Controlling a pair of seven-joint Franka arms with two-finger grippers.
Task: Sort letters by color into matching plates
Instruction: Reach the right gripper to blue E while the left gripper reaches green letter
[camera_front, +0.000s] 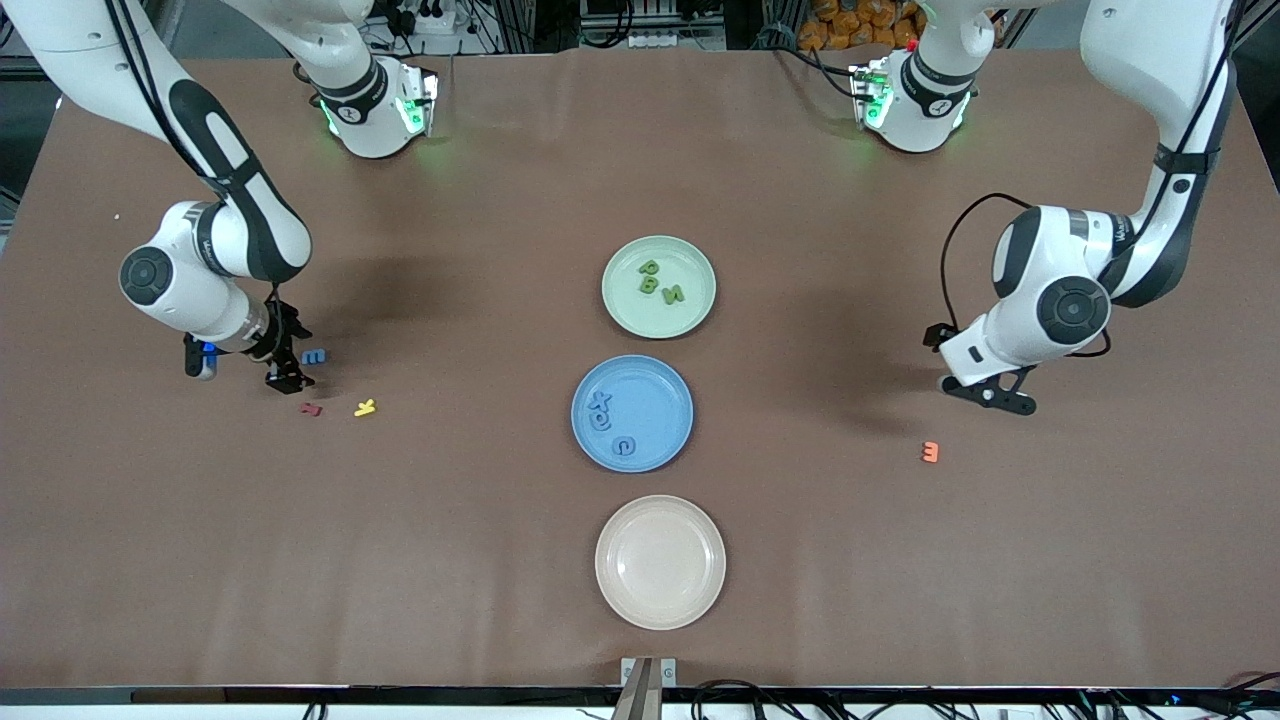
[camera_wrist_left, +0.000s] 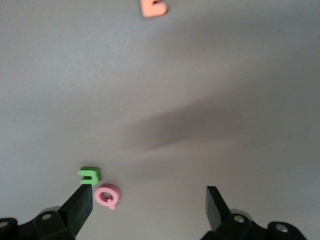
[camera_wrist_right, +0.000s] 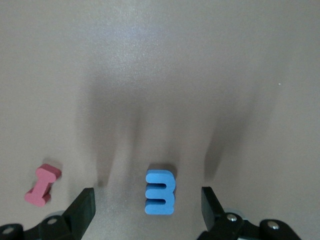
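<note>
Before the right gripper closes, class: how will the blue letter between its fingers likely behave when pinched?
The blue letter looks like thick foam, so probably light and slightly squashy. Lying flat, it shouldn't roll. The right gripper straddles it.

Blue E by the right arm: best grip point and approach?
Come straight down and pinch the blue E across its flat outer sides, mid-body. It lies flat on the table, already centred between the open right tool's fingers, clear of the red I.

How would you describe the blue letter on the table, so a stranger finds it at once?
Look toward the right arm's end of the table, under the right gripper. Between its open fingers lies a blue letter E. The red letter I and yellow letter nearby differ by color.
</note>
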